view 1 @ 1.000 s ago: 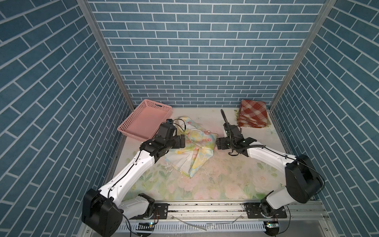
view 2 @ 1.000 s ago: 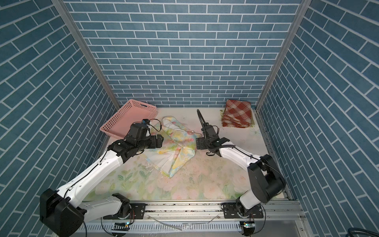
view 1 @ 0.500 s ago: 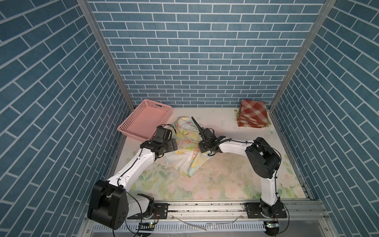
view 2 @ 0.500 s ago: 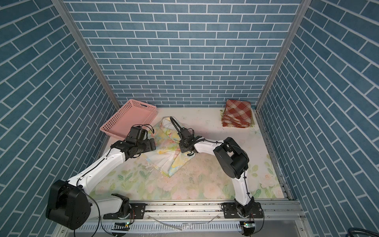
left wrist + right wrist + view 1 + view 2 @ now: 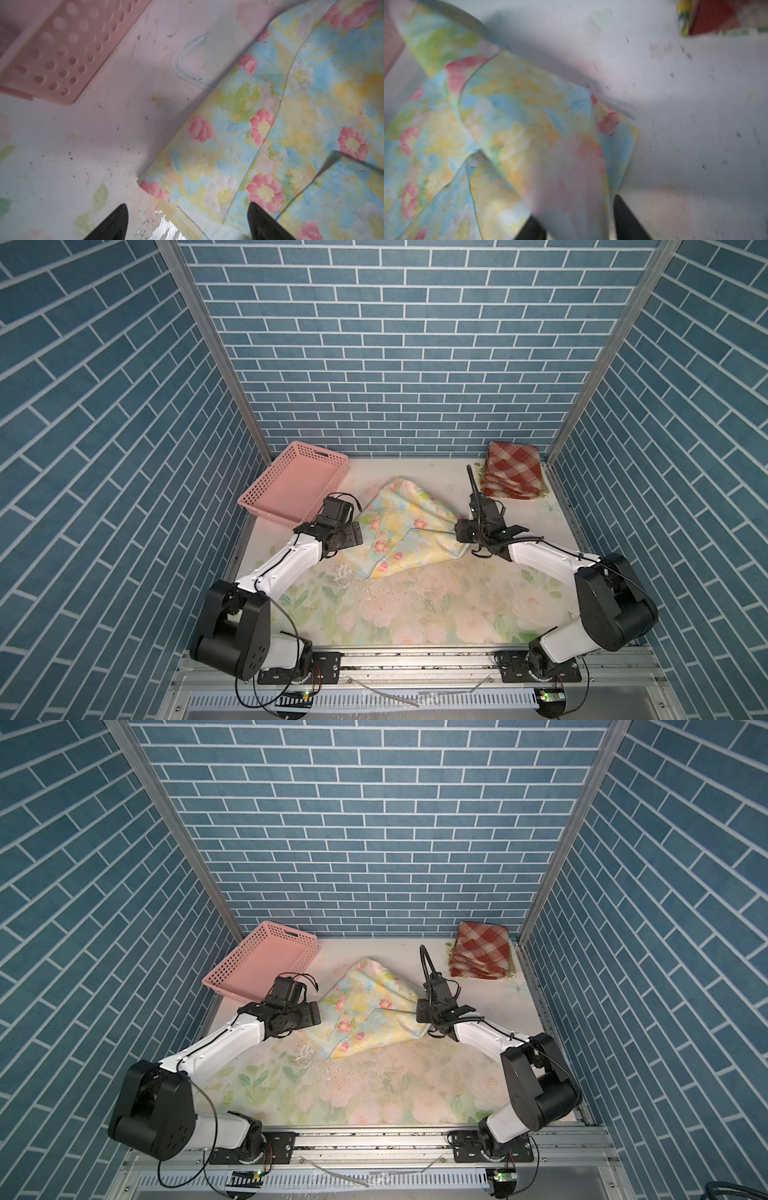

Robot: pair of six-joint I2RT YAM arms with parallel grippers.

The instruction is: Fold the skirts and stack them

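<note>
**Floral skirt spread mid-bench, one arm at each side edge**

Scene: the pastel floral skirt [image 5: 409, 531] lies roughly in the middle of the bench [image 5: 415, 614]. It is opened out but not flat. A raised fold runs across it towards the right arm, and a hem seam shows in the left wrist view [image 5: 291, 124].

Left gripper [image 5: 358, 534]: sits at the skirt's left edge, just beside the near end of the pink basket [image 5: 266, 485]. In its wrist view [image 5: 188, 205] the jaws are spread wide. One finger is over the bare bench covering and the other over the cloth, with the skirt's corner between them. Nothing is pinched.

Right gripper [image 5: 457, 531]: sits at the skirt's right edge, and the cloth rises up to meet it. In its wrist view [image 5: 574, 207] the picture is blurred. A band of the skirt [image 5: 508, 124] runs between the jaws, which stand partly apart. I cannot tell whether they pinch the cloth.

Stack: the plaid skirt [image 5: 513, 475] lies folded on top of a pile in the far right corner, well apart from the floral one. A strip of yellow-and-green print [image 5: 683, 18] shows at the pile's edge.

Both top views agree on this layout [image 5: 365, 1015].
</note>
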